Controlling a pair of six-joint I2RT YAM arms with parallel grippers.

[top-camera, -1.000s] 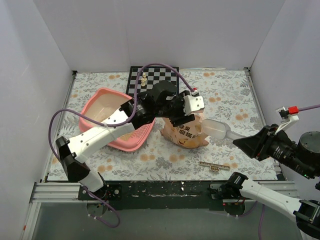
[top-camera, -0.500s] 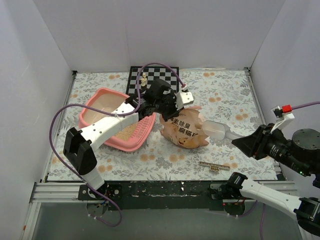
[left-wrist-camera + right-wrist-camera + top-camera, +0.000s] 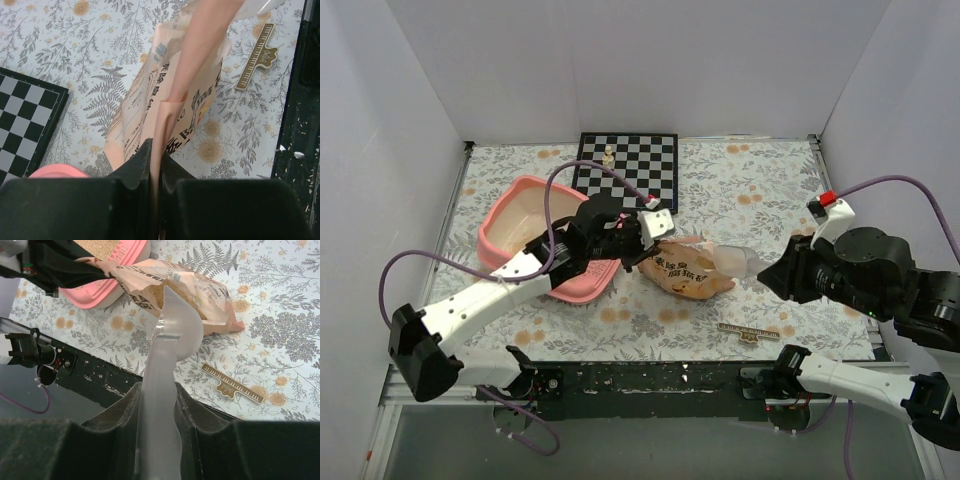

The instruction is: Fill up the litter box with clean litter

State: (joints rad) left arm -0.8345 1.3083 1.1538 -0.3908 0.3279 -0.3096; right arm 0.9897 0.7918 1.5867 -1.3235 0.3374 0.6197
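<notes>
**Pinching the bag, gripping the scoop**

Clamped tight with the left gripper (image 3: pixel 154 157) on the top fold of the peach litter bag (image 3: pixel 688 272), fingers pressed flat against the film. Just left of that gripper, partly under its wrist: the pink litter box (image 3: pixel 505 222), with clean litter (image 3: pixel 97 244) showing tan inside its near end. More granules inside the bag's open mouth, right at the bowl of the clear scoop (image 3: pixel 172 322). Closed with the right gripper (image 3: pixel 156 390) around the scoop's handle, well right of the box, with the bag between. Beyond the box, a chessboard (image 3: pixel 630 165). Near the front of the flowered table (image 3: pixel 770 195), a wooden clip (image 3: pixel 750 333).
</notes>
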